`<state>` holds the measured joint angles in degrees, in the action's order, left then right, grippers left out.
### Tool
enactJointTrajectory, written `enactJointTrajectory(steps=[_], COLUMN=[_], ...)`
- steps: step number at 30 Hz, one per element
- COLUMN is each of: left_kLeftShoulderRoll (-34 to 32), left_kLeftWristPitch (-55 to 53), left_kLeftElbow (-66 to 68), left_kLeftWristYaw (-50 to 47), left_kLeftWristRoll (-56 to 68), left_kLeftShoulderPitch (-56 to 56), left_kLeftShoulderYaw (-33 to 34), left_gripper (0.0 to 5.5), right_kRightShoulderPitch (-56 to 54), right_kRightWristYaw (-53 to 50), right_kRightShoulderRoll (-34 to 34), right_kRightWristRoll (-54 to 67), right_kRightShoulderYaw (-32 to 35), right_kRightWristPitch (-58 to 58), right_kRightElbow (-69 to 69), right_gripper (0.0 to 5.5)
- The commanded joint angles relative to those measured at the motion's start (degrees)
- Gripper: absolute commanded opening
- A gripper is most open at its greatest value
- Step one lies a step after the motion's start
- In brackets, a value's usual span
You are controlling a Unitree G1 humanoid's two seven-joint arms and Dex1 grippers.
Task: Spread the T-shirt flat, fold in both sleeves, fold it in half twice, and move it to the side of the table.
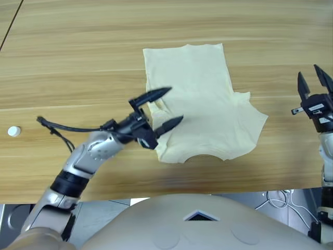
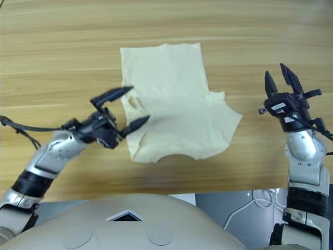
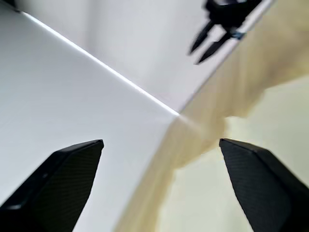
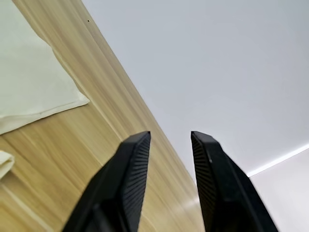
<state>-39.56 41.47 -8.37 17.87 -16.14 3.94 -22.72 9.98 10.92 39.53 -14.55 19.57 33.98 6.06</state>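
A pale yellow T-shirt [image 1: 203, 104] lies on the wooden table [image 1: 78, 52], collar toward the near edge. Its left side is folded inward, with a creased edge [image 1: 156, 107]. The right sleeve [image 1: 252, 121] still sticks out flat. My left gripper [image 1: 175, 105] hangs open over the folded left edge, nothing between its fingers. In the left wrist view the shirt [image 3: 217, 193] lies beyond the spread fingers [image 3: 63, 179]. My right gripper [image 1: 308, 73] stands open and empty to the right of the shirt, apart from the sleeve. The shirt's hem corner [image 4: 29, 77] shows in the right wrist view.
A small white cap [image 1: 14, 131] sits on the table at the far left. A black cable [image 1: 57, 127] trails from the left arm over the wood. The table's near edge [image 1: 156, 191] runs just in front of the collar, with floor cables [image 1: 283, 200] below.
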Motion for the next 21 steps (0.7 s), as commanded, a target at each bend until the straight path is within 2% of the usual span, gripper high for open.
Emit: enactJointTrajectory(steps=[1, 5, 9, 15, 21], left_kLeftShoulderRoll=[-2.6, 0.5, 3.6, 3.9, 1.2], left_kLeftWristPitch=[-2.7, -5.2, -3.7, -0.4, -1.5], left_kLeftElbow=[4.8, 14.0, 14.8, 13.3, 10.7], left_kLeftWristYaw=[7.6, 4.3, -0.6, 7.2, 12.5], left_kLeftWristRoll=[-0.9, -11.4, -9.0, -3.7, -2.0], left_kLeftShoulderPitch=[3.6, -1.0, -1.4, 3.6, 7.3], left_kLeftShoulderYaw=[-4.0, -3.8, 0.1, -6.5, -7.6], left_gripper=[4.47, 4.47, 4.47, 4.47, 4.47], right_kRightShoulderPitch=[-0.7, 0.2, 1.7, 0.5, 1.0], right_kRightWristYaw=[-0.2, 0.6, 0.7, 1.1, 1.4], right_kRightShoulderRoll=[0.8, 1.6, 2.7, 3.7, 4.1], right_kRightWristRoll=[-0.2, -0.2, 0.1, 0.1, 0.0], right_kRightShoulderYaw=[0.0, 0.2, 1.6, 0.7, 0.8], right_kRightWristPitch=[-0.3, 0.3, 0.5, 0.6, 0.3], right_kRightElbow=[-1.1, -1.8, -1.4, -0.8, -2.0], right_gripper=[1.57, 1.57, 1.57, 1.57, 1.57])
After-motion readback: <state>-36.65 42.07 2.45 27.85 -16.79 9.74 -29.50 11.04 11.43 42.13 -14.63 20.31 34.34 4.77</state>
